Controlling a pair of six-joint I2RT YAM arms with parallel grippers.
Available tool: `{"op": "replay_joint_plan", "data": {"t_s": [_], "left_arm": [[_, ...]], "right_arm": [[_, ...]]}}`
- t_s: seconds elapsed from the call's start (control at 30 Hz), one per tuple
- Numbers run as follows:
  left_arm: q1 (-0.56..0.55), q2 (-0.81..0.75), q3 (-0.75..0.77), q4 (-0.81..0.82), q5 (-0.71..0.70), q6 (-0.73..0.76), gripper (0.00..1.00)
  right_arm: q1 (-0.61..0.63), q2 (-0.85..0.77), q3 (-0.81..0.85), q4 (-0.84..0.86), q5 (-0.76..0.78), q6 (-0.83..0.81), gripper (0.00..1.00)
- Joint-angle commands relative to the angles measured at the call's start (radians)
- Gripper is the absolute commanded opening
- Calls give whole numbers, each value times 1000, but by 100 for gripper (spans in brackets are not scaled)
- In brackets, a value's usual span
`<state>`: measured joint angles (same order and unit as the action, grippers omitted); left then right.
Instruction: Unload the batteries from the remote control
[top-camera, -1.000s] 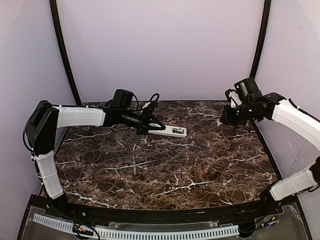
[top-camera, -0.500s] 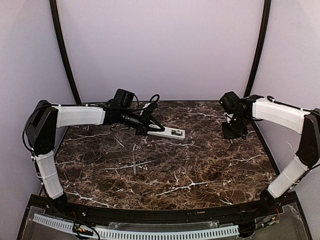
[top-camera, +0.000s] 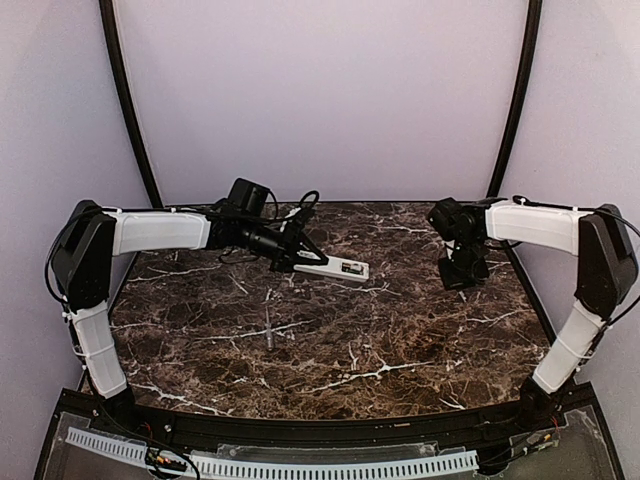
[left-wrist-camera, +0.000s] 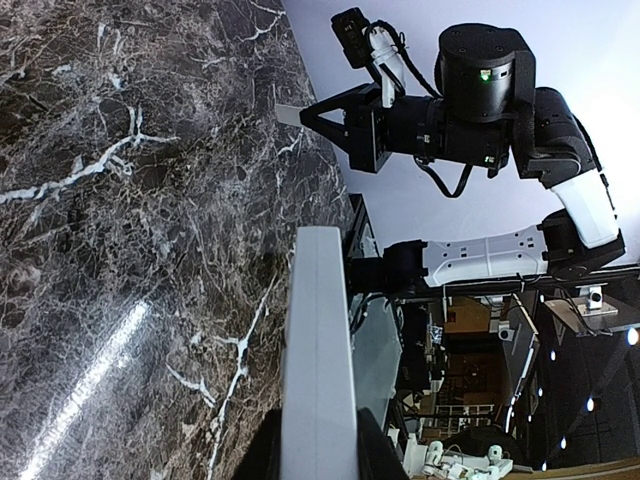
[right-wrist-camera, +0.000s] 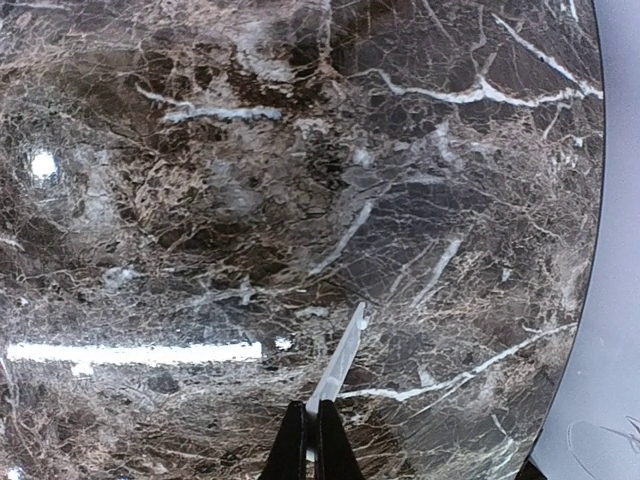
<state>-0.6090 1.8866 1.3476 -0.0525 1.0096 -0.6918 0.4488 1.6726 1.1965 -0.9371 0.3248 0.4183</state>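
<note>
Left claw first: its 2 black fingers are clamped on 1 end of the slim, flat, white rectangular remote control. The remote control sticks out to the right over the far middle of the table. From the left wrist camera it shows edge-on, a pale slab pinched at its near end. I cannot tell whether its free end rests on the surface.

Biggest thing here is the dark brown marble-patterned table top, veined in white. 2 white-and-black arms reach over it. The left arm stretches along the far left. The right arm bends in from the far right, with the right claw pointing down over the far right part of the table, well apart from the remote control.

Near the free end of the remote control's upper face sits a darker patch. It is too small to tell whether that is an open compartment, or what lies in it.

Nearer the arm bases, around the middle of the table and apart from the remote control, lies a thin grey stick-like tool.

Smallest is a thin, flat white cover piece. The right claw is closed tight on 1 end of it, and the piece juts past the fingertips toward the marble. Whether its tip touches the table I cannot tell.
</note>
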Motion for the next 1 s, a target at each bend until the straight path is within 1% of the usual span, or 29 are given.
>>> {"op": "replay_joint_plan", "data": {"t_s": [0.0, 0.1, 0.37, 0.73, 0.83, 0.9, 0.97], "left_arm": [[-3, -32, 31, -9, 7, 20, 0], [-3, -32, 33, -10, 7, 19, 0], [-3, -31, 35, -14, 9, 22, 1], [-3, -20, 36, -22, 8, 30, 0], [-3, -20, 37, -26, 8, 37, 0], [-3, -19, 40, -33, 4, 43, 0], [-3, -16, 40, -39, -2, 48, 0]], "right_arm": [[-4, 8, -7, 43, -57, -20, 0], [-4, 3, -8, 63, -103, -32, 5], [-4, 2, 16, 73, -164, -40, 15], [-4, -77, 23, 167, -412, -66, 23], [-5, -114, -2, 221, -504, -72, 29], [-7, -138, -22, 251, -540, -67, 35], [-5, -163, -49, 280, -564, -57, 38]]}}
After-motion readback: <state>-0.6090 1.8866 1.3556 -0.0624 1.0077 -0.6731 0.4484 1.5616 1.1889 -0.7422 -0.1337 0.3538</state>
